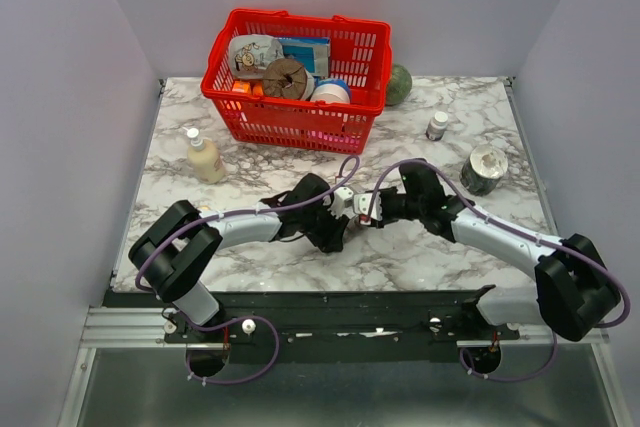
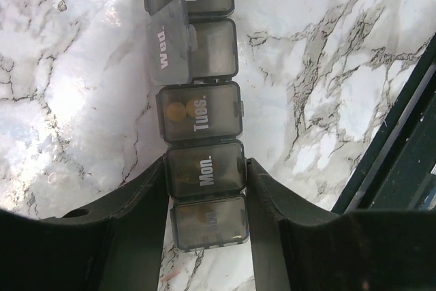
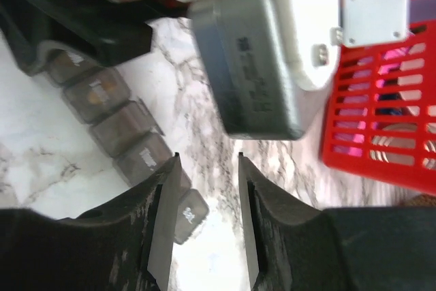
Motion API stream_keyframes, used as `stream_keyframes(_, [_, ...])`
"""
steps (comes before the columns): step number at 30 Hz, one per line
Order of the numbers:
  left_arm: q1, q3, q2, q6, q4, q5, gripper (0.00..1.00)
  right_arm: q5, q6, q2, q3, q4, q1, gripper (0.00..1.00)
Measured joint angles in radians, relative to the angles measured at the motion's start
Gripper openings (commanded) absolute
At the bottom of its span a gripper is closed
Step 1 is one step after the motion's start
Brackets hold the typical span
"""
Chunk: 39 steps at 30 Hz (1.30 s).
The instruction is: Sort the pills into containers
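**Two grippers at one compartment strip**

Left gripper: closed on the compartment strip, one finger against each side of the Mon. compartment. The strip lies flat on the marble table, near its middle. The Wed. lid stands open; the other visible lids are down. Orange pills show only as blurs through the tinted Tues. lid. The left wrist view cuts the strip off at Thur.

Right gripper: jaws apart, marble and part of the strip's end showing between them. One finger covers part of the strip's end compartment, and contact cannot be judged. Labels there are too blurred to read. From above, both wrists hide the strip; the red basket stands behind.
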Motion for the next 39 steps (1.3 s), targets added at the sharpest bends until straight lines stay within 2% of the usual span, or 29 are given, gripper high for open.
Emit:
stream_keyframes(5, [0.000, 0.000, 0.000, 0.002, 0.000, 0.000, 0.43, -0.089, -0.018, 0.016, 0.014, -0.082, 0.000, 0.16])
stream_keyframes(7, [0.000, 0.000, 0.000, 0.003, 0.000, 0.000, 0.43, -0.126, -0.019, 0.048, 0.047, -0.134, 0.000, 0.14])
stream_keyframes(13, [0.000, 0.000, 0.000, 0.005, 0.000, 0.000, 0.43, -0.218, 0.034, 0.145, 0.198, -0.280, -0.027, 0.13])
stream_keyframes(23, [0.000, -0.017, -0.014, 0.004, 0.011, 0.000, 0.43, -0.404, 0.095, 0.221, 0.344, -0.505, -0.156, 0.13])
stream_keyframes(32, [0.000, -0.045, -0.072, 0.004, 0.028, 0.000, 0.42, -0.478, 0.111, 0.357, 0.459, -0.676, -0.161, 0.13])
stream_keyframes(39, [0.000, -0.046, -0.100, 0.004, 0.052, 0.000, 0.42, -0.494, 0.133, 0.398, 0.489, -0.736, -0.161, 0.13])
